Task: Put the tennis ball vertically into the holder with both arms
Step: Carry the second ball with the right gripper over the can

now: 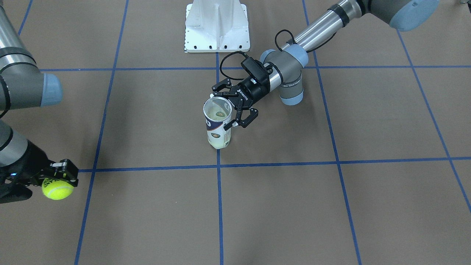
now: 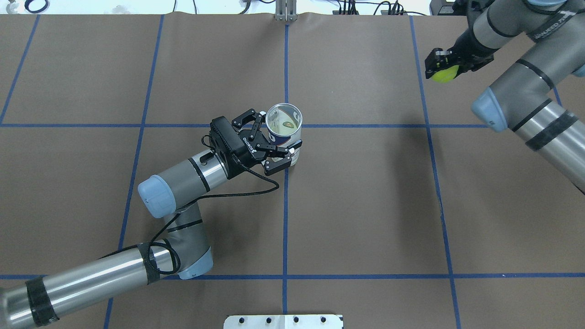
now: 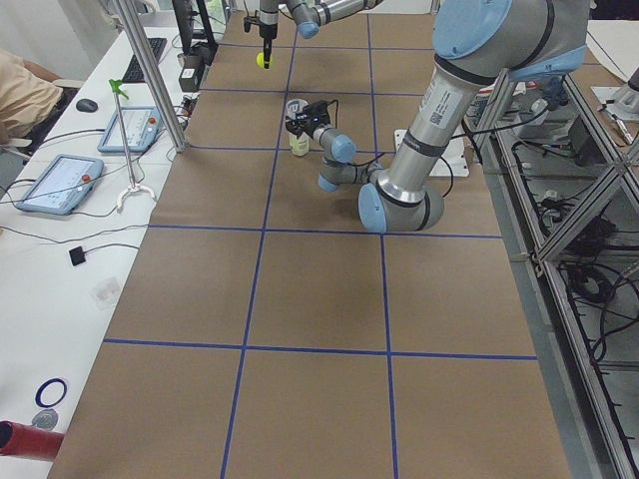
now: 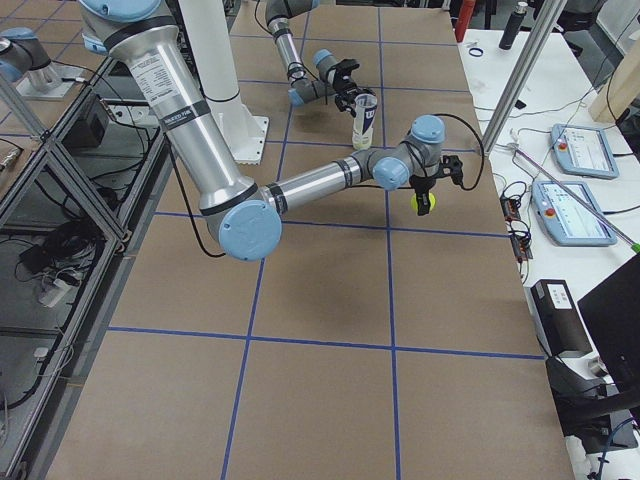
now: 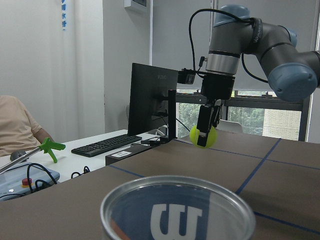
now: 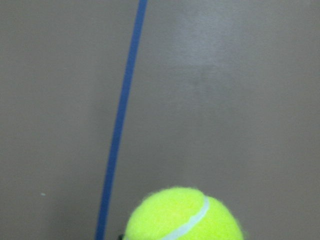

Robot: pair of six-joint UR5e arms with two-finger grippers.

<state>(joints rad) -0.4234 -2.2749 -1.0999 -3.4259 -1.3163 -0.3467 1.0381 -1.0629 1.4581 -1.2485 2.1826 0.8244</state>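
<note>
The holder (image 1: 218, 125), a clear can with a silver rim and a navy-and-white label, stands upright near the table's middle (image 2: 284, 121). Something yellow-green shows in its bottom. My left gripper (image 1: 229, 106) reaches in from the side, with one jaw on each side of the can's upper body, and is fully open. The left wrist view looks over the can's rim (image 5: 177, 200). My right gripper (image 1: 59, 179) is shut on a yellow tennis ball (image 1: 57, 189) and holds it above the table, well away from the holder (image 2: 444, 73). The ball also shows in the right wrist view (image 6: 185, 215).
The white metal pedestal base (image 1: 217, 25) stands at the robot's side of the table. Blue tape lines (image 2: 286, 205) divide the brown surface into squares. Monitors, tablets and a seated person (image 3: 30, 95) are beyond the operators' side.
</note>
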